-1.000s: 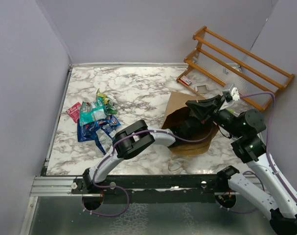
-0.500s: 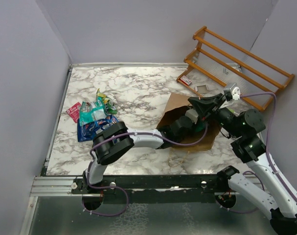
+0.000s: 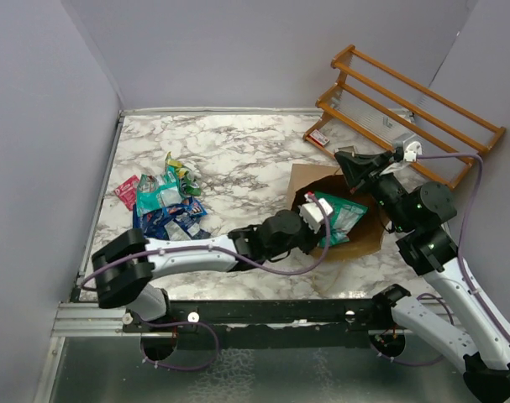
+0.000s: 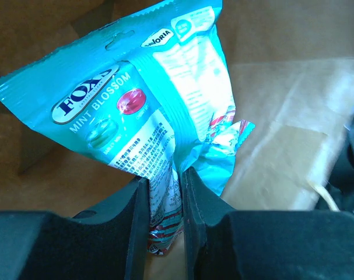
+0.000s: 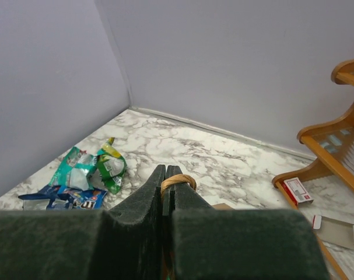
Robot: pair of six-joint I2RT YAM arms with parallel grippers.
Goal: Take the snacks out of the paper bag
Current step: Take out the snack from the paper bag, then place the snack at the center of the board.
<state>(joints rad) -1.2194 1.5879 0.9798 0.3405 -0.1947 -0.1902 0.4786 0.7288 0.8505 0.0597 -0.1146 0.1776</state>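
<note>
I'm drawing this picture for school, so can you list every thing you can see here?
paper bag: one, brown, lying open, table's right side.
mint candy packet: one, teal, at the bag's mouth.
snack pile: several, blue, green, yellow-green, table's left.
small packet: one, red-pink, beside the pile.
wooden rack: one, orange-brown, far right.
small box: one, red-white, by the rack.
table: one, white-grey marble.
left end effector: one, black, shut on the mint candy packet.
right end effector: one, black, shut on the bag's handle.
</note>
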